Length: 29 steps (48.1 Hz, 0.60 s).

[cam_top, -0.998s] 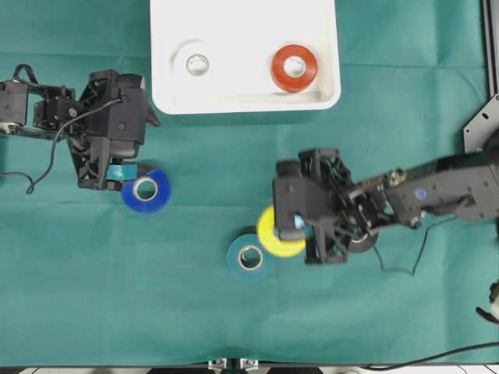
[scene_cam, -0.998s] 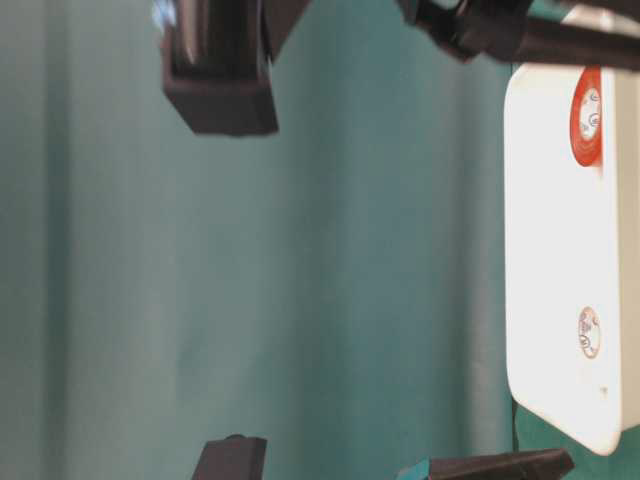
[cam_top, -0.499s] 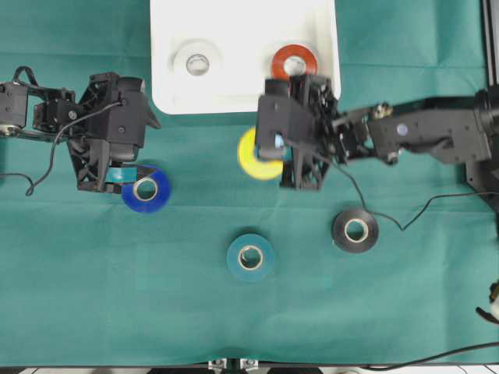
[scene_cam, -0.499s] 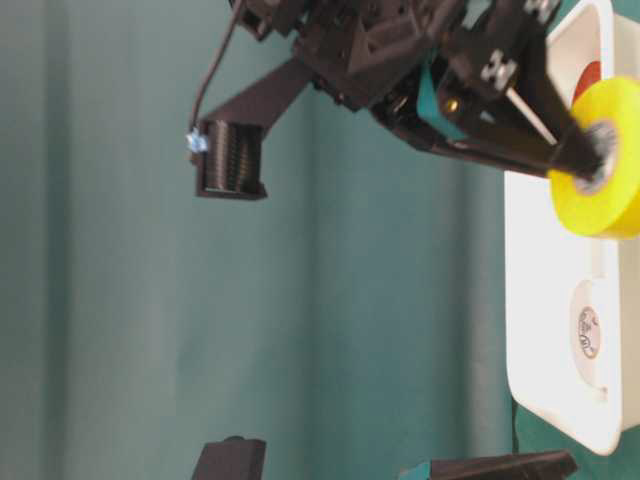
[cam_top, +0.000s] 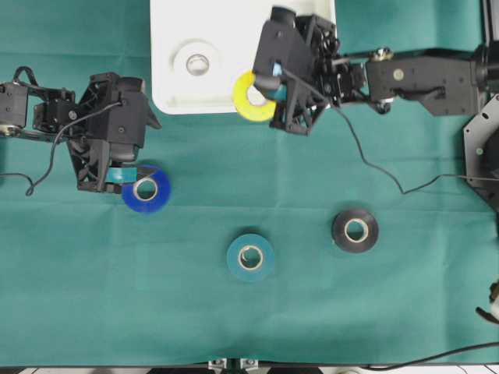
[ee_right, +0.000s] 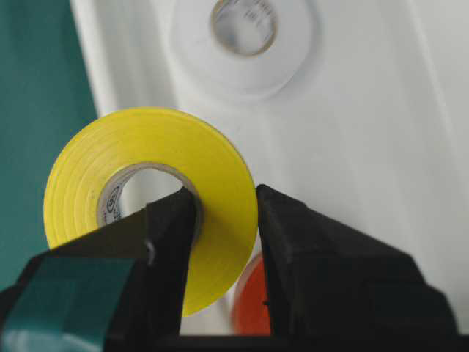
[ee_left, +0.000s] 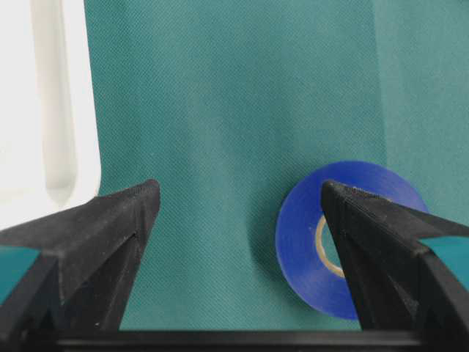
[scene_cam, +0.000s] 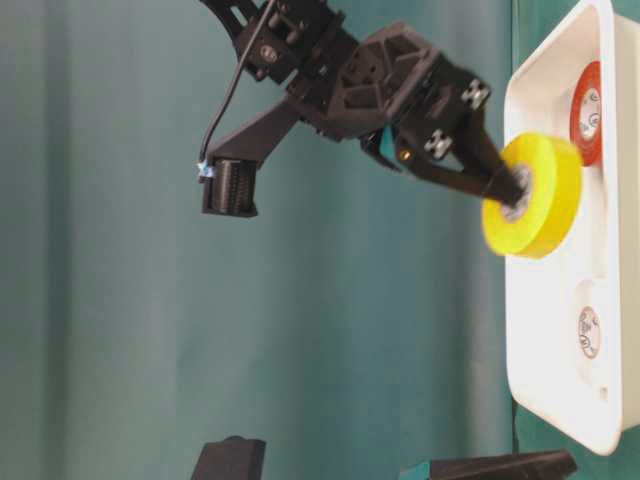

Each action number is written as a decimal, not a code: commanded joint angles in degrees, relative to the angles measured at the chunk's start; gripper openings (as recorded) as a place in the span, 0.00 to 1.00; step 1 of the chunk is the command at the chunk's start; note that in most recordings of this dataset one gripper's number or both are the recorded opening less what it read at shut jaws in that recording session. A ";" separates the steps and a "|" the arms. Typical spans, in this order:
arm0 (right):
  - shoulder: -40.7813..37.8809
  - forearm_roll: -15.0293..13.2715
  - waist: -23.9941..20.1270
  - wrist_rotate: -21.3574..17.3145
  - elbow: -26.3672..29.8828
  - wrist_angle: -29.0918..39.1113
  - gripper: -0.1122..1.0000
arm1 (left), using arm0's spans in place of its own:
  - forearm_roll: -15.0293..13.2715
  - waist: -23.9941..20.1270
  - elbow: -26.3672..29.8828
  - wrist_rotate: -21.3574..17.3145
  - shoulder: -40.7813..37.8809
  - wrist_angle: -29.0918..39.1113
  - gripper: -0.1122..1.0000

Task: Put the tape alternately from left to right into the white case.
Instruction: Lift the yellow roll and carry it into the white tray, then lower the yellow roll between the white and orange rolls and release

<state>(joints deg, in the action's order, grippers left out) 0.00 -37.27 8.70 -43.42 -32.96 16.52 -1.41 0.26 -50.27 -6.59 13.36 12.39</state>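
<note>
Overhead exterior view: the right tool [cam_top: 263,87] is clamped on the wall of the yellow tape roll [cam_top: 253,97], which hangs over the front rim of the white case [cam_top: 168,100]. The white roll [cam_top: 197,63] lies in the case's left part; the drop spot lies just beyond the rim, between it and the arm. The left tool [cam_top: 125,174], with its jaws wide apart, sits beside the blue roll [cam_top: 146,190] on the bench [cam_top: 117,296]. The teal roll [cam_top: 250,257] and black roll [cam_top: 355,230] wait on the cloth.

Table-level view: the yellow roll is held clear above the case floor, tilted, with the red-orange roll [scene_cam: 586,98] behind it.

Left wrist view: the blue roll lies half under one open finger.

Right wrist view: one finger passes through the yellow roll's core, the other presses outside.
</note>
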 commanded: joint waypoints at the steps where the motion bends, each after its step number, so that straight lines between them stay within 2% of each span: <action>1: -0.18 -0.35 1.85 0.00 1.76 -2.20 0.33 | -0.09 0.18 -0.18 0.00 0.44 -0.44 0.72; 15: -3.08 -0.35 5.98 0.09 3.52 -5.71 0.33 | -0.18 0.26 -0.26 0.00 0.44 -0.62 0.72; 29: -4.22 -0.35 7.12 0.09 3.60 -5.36 0.33 | -0.09 0.26 -0.35 0.00 0.44 -1.32 0.72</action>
<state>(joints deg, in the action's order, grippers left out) -4.83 -37.44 15.73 -43.42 -30.67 11.43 -1.49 0.26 -50.27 -6.59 13.36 11.60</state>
